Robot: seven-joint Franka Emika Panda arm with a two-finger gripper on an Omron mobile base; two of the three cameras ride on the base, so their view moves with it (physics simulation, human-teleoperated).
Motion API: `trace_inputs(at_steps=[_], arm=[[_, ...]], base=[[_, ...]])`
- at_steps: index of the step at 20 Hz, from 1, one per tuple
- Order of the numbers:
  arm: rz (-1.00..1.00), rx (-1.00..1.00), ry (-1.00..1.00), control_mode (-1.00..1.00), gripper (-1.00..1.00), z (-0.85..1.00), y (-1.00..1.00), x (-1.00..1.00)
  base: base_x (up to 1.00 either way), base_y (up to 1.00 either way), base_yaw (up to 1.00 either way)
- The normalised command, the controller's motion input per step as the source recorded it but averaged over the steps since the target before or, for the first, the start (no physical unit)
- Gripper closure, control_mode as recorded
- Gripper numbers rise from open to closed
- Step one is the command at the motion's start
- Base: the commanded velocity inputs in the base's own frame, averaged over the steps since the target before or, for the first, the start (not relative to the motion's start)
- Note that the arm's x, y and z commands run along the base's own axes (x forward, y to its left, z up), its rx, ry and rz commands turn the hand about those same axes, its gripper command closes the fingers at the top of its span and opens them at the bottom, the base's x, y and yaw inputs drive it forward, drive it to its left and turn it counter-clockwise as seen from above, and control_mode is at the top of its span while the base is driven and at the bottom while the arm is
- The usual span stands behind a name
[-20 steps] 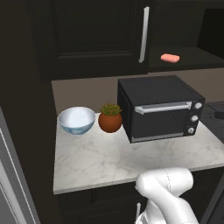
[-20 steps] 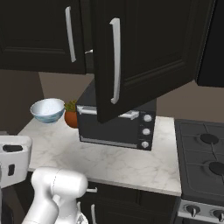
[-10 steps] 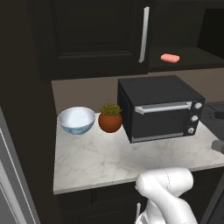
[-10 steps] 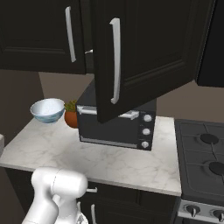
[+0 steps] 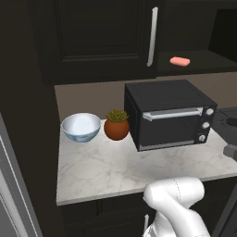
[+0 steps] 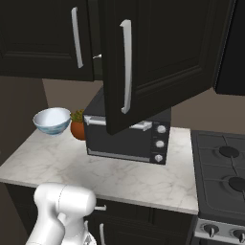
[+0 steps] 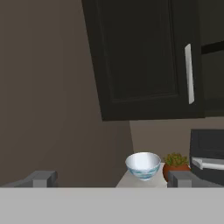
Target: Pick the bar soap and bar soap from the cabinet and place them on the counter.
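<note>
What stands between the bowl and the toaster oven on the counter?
A small potted plant stands between the bowl and the toaster oven, seen in the left base view.

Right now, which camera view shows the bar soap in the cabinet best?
The left base view: a pink bar soap lies in plain sight on the open cabinet shelf. From the right base view the open door covers that shelf.

The white robot arm [image 5: 178, 203] is seen low in the left base view, its rounded joint raised in front of the counter's front edge. In the right base view, the same joint sits at the lower left. In the hand view, the gripper [image 7: 111, 178] is held wide apart, nothing between its fingertips [image 7: 41, 178].
</note>
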Motion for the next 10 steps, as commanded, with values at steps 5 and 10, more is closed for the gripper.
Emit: trace_inputs(at_steps=[5, 10], arm=[[0.0, -0.11, -0.06, -1.0, -1.0, 0.23, 0.0, 0.01], [-0.06, -0.04, -0.03, -1.0, -1.0, 0.08, 0.0, 0.1]], base=[[0.0, 0.0, 0.0], [0.0, 0.0, 0.0]])
